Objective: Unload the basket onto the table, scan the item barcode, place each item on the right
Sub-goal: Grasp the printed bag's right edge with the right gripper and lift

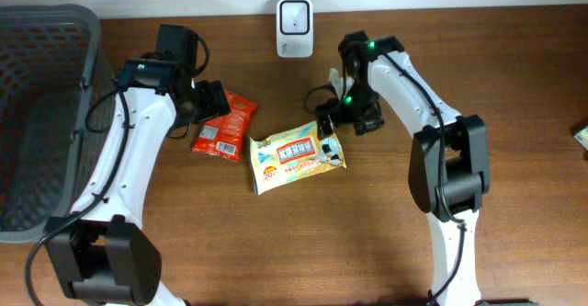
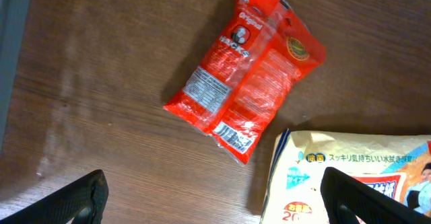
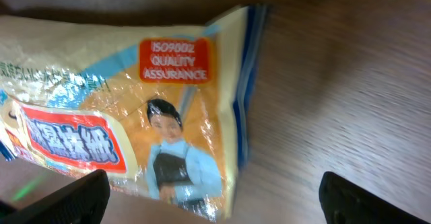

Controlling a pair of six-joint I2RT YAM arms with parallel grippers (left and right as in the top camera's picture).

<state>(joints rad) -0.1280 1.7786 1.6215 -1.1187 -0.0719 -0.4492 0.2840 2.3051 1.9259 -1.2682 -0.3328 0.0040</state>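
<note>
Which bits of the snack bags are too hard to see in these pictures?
Red packet: in the left wrist view its barcode shows, but the digits are too small to read.
Overhead, the left arm hides part of that packet.
Yellow packet: both wrist views cut it off at their edges; no barcode can be made out on it anywhere.

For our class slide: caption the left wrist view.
Open left pincer above a red plastic snack packet beside a yellow-and-blue plastic pack.

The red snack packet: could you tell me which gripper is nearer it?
Left. The left gripper hovers over the red snack packet; the right gripper is over the far corner of the yellow packet.
</note>
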